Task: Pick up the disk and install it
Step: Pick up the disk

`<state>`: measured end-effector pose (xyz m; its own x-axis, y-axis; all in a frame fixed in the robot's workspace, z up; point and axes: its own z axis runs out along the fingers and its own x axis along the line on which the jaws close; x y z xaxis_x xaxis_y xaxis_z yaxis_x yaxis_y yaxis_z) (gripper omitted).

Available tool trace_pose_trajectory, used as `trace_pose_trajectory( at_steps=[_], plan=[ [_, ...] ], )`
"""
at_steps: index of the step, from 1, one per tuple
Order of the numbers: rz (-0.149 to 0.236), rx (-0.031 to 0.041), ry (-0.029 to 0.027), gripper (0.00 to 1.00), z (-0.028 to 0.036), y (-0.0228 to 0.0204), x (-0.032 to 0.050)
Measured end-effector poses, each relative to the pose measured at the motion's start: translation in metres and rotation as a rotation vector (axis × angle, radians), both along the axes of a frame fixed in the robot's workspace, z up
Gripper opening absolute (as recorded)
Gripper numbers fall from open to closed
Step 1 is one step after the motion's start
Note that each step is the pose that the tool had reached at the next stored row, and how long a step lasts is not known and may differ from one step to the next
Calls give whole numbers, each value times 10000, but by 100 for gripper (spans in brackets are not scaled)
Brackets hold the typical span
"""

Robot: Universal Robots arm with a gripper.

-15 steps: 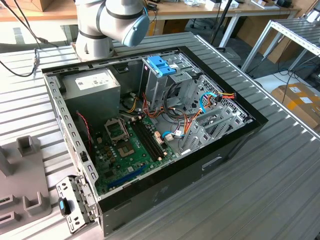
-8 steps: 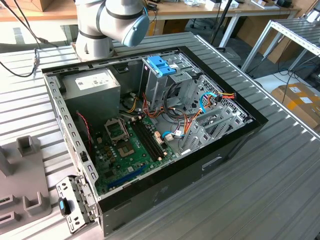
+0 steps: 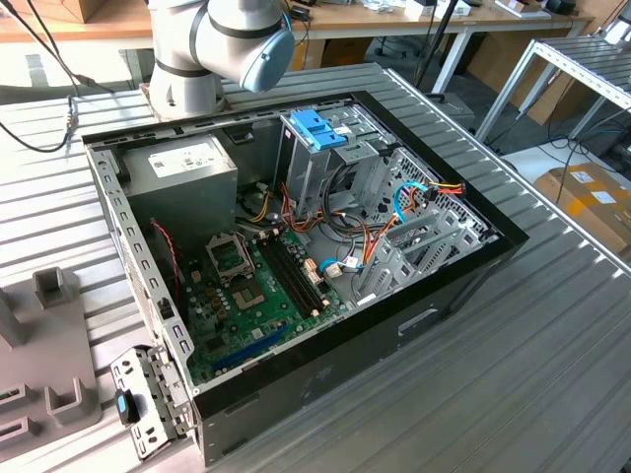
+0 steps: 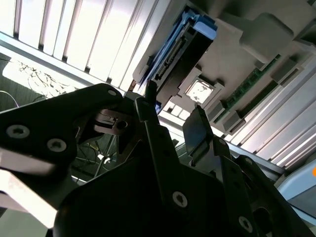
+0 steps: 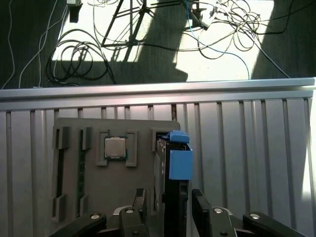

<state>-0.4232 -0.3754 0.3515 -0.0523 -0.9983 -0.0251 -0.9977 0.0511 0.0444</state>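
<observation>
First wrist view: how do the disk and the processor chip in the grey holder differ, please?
The disk stands on edge, the chip lies flat. The disk carries blue plastic, the chip is bare silver. The disk lines up with the gripper, the chip sits aside. Both rest in the grey holder.

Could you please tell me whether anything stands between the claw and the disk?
Nothing visible does. In the first wrist view the open claw lines up with the disk, standing on edge in the grey holder, one finger to each side.
</observation>
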Motion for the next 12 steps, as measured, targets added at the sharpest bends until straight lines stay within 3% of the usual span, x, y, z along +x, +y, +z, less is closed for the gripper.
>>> trace_pose_trajectory(
  at_steps=[12],
  plan=[
    [0, 0, 0, 49, -27, 3, -24]
  ],
)
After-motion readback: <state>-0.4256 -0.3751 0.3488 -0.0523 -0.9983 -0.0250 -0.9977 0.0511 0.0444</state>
